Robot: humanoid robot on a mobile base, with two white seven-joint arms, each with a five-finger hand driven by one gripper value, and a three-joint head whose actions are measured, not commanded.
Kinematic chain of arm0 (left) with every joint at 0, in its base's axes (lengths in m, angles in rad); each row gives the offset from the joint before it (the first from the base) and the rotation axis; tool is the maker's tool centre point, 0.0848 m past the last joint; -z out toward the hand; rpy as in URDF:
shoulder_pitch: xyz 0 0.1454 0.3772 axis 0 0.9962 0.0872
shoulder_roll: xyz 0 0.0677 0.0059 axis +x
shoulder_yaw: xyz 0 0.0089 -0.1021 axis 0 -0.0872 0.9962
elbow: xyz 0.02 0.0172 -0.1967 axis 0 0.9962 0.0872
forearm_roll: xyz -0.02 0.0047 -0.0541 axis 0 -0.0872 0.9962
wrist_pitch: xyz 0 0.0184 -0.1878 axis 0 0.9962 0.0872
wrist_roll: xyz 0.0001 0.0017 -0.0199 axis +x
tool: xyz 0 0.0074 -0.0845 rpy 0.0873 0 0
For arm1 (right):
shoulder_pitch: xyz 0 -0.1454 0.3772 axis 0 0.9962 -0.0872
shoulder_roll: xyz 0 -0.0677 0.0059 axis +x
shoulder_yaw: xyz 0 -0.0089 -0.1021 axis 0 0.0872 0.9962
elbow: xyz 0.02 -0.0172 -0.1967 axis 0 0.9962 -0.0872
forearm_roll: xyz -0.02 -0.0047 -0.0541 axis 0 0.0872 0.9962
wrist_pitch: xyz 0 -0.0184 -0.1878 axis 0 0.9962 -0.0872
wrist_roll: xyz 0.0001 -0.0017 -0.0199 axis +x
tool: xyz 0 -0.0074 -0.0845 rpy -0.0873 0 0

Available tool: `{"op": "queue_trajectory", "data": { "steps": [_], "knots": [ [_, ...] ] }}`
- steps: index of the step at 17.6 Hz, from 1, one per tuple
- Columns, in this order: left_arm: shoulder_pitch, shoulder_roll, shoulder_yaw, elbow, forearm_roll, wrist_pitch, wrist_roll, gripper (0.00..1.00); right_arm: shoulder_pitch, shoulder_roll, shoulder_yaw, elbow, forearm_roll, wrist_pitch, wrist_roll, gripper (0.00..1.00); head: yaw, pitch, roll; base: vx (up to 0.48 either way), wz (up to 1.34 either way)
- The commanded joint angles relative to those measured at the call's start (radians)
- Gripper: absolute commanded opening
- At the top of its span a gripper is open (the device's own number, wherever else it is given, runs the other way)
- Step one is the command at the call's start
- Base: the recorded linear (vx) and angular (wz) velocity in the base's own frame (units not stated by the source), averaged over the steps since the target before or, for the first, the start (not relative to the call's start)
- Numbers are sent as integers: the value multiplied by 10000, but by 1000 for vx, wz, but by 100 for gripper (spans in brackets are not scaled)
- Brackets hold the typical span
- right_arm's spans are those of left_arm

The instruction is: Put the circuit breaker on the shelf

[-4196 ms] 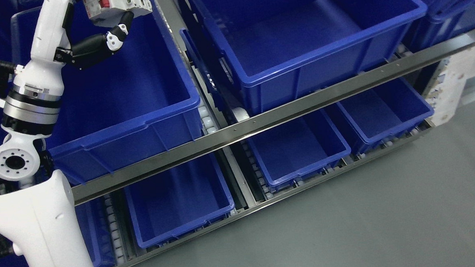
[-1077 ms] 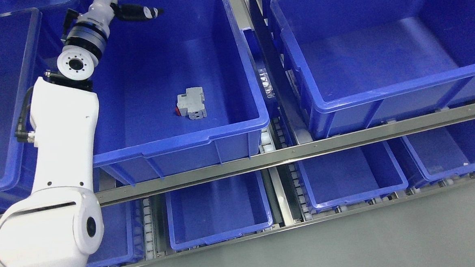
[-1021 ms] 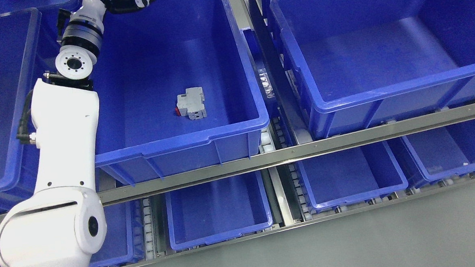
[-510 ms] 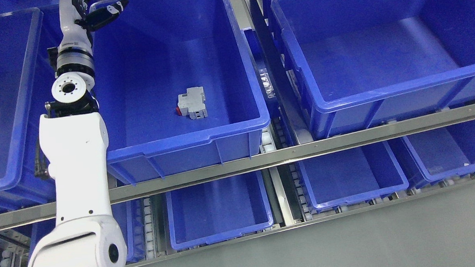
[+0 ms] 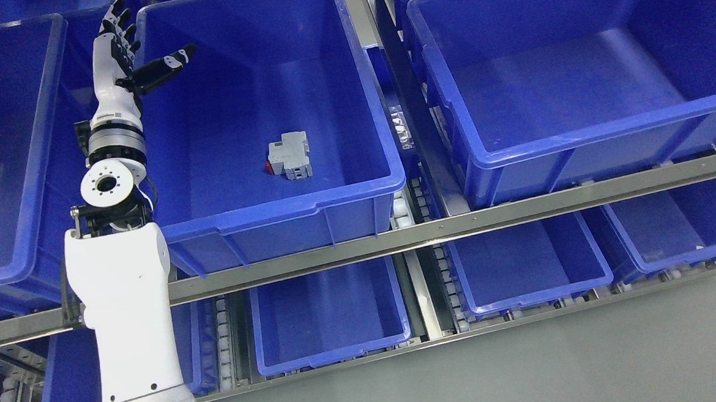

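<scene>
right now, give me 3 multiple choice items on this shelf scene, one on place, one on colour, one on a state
1. Where is the circuit breaker?
A. on the floor
B. in the upper middle bin
C. in a lower bin

2. What colour are the bins?
A. blue
B. green
C. yellow

3. What is the left hand doing?
A. gripping the breaker
B. open, holding nothing
C. clasping the rail

Answers: 1 B, it lies on that bin's floor. 2 A, every bin in view is blue. 3 B, its fingers are spread by the bin's far left corner, apart from the breaker.
</scene>
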Motion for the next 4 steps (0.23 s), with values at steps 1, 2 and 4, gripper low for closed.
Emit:
{"op": "queue_trajectory", "data": {
  "steps": [1,2,4],
  "knots": [
    [389,62,-131,-2050,50,37,-11,100,4,-175,0,0,0,-7,4,100,0,0,0,-76,-43],
    [389,62,-131,-2050,50,37,-11,100,4,-175,0,-15,0,-7,4,100,0,0,0,-76,-43],
    [389,62,-131,-2065,50,37,-11,100,4,-175,0,0,0,-7,4,100,0,0,0,-115,-113]
  ]
}}
